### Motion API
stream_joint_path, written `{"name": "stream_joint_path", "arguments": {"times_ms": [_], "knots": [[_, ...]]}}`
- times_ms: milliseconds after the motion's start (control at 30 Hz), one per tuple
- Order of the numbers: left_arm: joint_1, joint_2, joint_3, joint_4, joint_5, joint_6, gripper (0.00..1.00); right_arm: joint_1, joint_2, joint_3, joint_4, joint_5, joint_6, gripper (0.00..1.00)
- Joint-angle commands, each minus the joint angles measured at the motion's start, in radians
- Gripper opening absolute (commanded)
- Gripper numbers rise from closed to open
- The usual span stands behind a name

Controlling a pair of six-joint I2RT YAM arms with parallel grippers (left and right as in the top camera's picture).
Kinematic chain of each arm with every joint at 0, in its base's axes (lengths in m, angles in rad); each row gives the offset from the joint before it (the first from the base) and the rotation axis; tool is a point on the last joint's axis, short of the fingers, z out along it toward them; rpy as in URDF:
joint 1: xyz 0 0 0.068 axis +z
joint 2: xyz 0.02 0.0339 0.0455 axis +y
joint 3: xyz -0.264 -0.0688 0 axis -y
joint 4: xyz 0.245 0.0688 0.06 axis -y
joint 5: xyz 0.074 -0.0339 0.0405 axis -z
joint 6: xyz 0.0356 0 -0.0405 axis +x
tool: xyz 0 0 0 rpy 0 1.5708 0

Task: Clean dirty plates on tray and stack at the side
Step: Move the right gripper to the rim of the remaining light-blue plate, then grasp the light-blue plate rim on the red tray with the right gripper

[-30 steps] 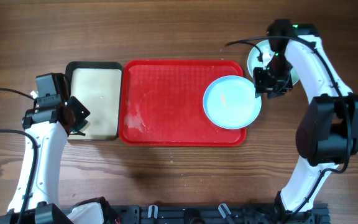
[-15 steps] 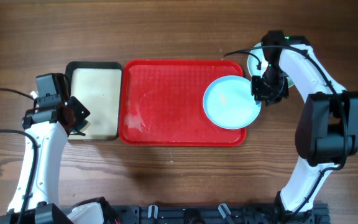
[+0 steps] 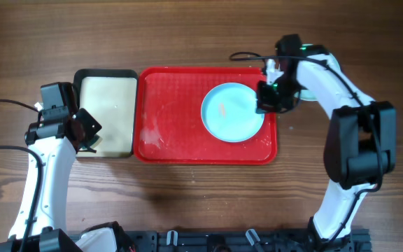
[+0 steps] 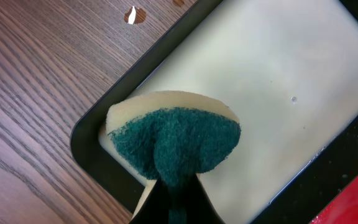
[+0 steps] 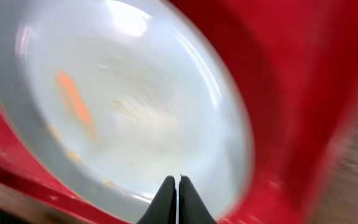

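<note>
left end effector [image 4: 174, 205]: pinched tight on a sponge [image 4: 176, 140]. The green scrubby side faces the wrist cam, with yellow foam peeking out behind it.
sponge spot: hanging over the lower-left corner of the cream tray [image 3: 110, 105] as seen from overhead. Honestly can't tell if it's touching the tray floor or just above it.
cream tray: black rim, pale floor with a couple of tiny specks. It sits on the table [image 3: 187, 35] right up against the left edge of the red tray [image 3: 173, 105].
red tray: middle of the table, bumpy textured floor, some pale smudgy stuff in its lower-left part.
plate [image 3: 231, 112]: pale blue, inside the red tray on the right half, close to the right wall. There's an orange smear and a few small crumbs on it.
right end effector [image 5: 178, 198]: at the plate's right rim, fingers squeezed nearly together with nothing between them. The right wrist view is pretty blurry.
</note>
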Motion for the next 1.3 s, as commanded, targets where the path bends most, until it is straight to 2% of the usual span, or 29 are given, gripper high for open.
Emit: {"name": "stream_joint_path", "arguments": {"times_ms": [0,200,533,867,1000,1133,1267], "knots": [[0.003,-0.016,-0.006,0.004,0.005,0.001,0.04,0.082,-0.021,-0.001,0.056,-0.057,0.097,0.04],[0.003,-0.016,-0.006,0.003,0.006,0.002,0.04,0.234,-0.019,-0.001,0.158,0.008,0.264,0.04],[0.003,-0.016,-0.006,0.004,0.006,0.002,0.04,0.361,-0.019,-0.001,0.208,0.086,0.408,0.04],[0.003,-0.016,-0.006,0.004,0.006,0.001,0.04,0.369,-0.019,-0.001,0.209,0.098,0.404,0.04],[0.003,-0.016,-0.006,0.004,0.006,0.001,0.04,0.368,-0.019,-0.001,0.209,0.099,0.404,0.08],[0.003,-0.016,-0.006,0.004,0.006,0.001,0.04,0.368,-0.019,-0.001,0.216,0.098,0.403,0.17],[0.003,-0.016,-0.006,0.004,0.006,0.001,0.04,0.368,-0.019,-0.001,0.216,0.098,0.396,0.42]]}}
